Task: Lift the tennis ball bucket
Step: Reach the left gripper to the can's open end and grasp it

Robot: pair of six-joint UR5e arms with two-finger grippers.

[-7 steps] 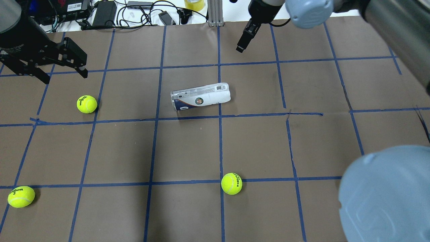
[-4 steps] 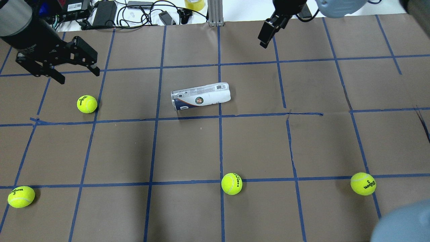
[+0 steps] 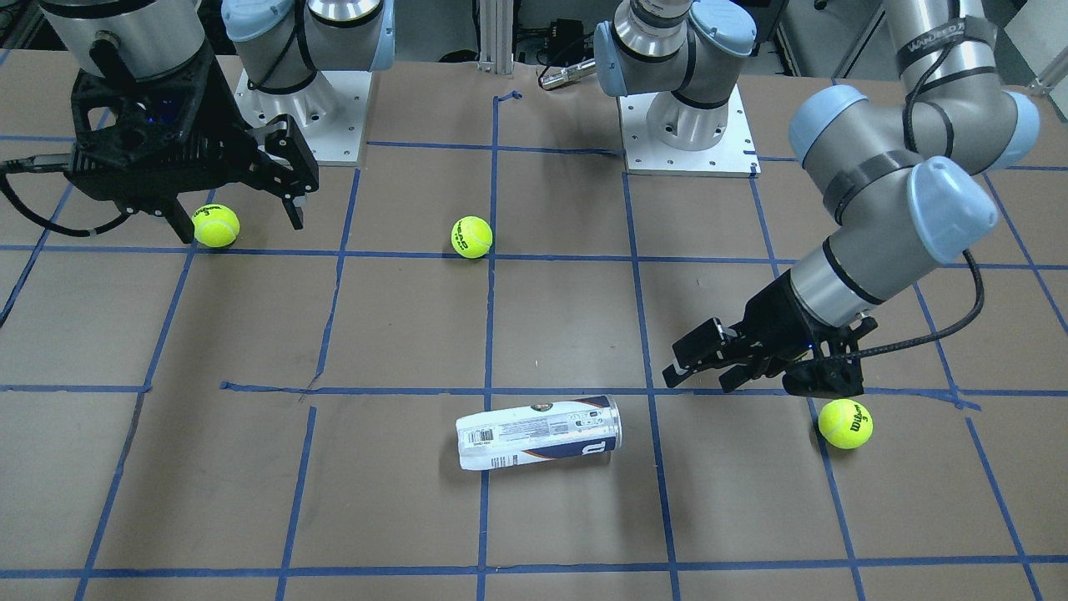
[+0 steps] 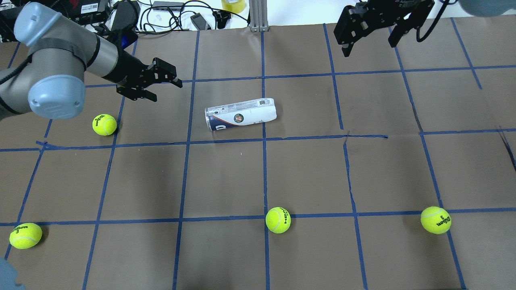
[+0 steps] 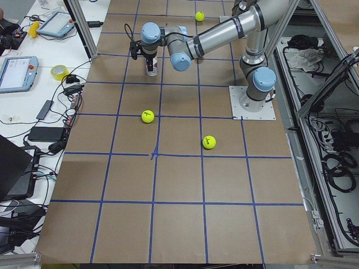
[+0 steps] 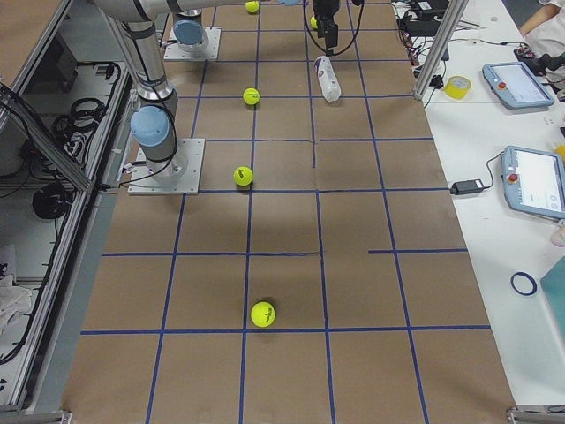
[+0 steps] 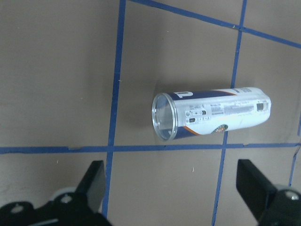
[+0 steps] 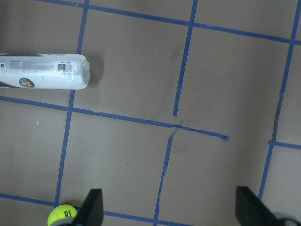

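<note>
Brown paper tabletop (image 4: 306,173) with a blue tape grid; the tennis ball bucket (image 4: 241,114) lies on its side near the middle, long axis roughly left-to-right, slightly skewed, its closed end over a tape line. The left wrist view shows the rimmed mouth facing the left arm; the can looks empty. The left gripper (image 4: 168,92) hovers off the mouth end, near but not touching, fingers spread wide, holding nothing. The right gripper (image 4: 369,47) is well apart at the far edge, also spread and empty. A tennis ball (image 4: 104,124) sits beside the left arm, clear of the can. Step in hand, as I judge it: approach before the grasp, with the left arm the likely one. To do it well, come over the mid-body, not the mouth, and turn the wrist so the fingers straddle the round body across its width. Descend straight, so neither finger nudges the can first; it would likely roll. Close gently, since thin plastic may buckle or slip. A centred grip should keep it level when lifted.
</note>
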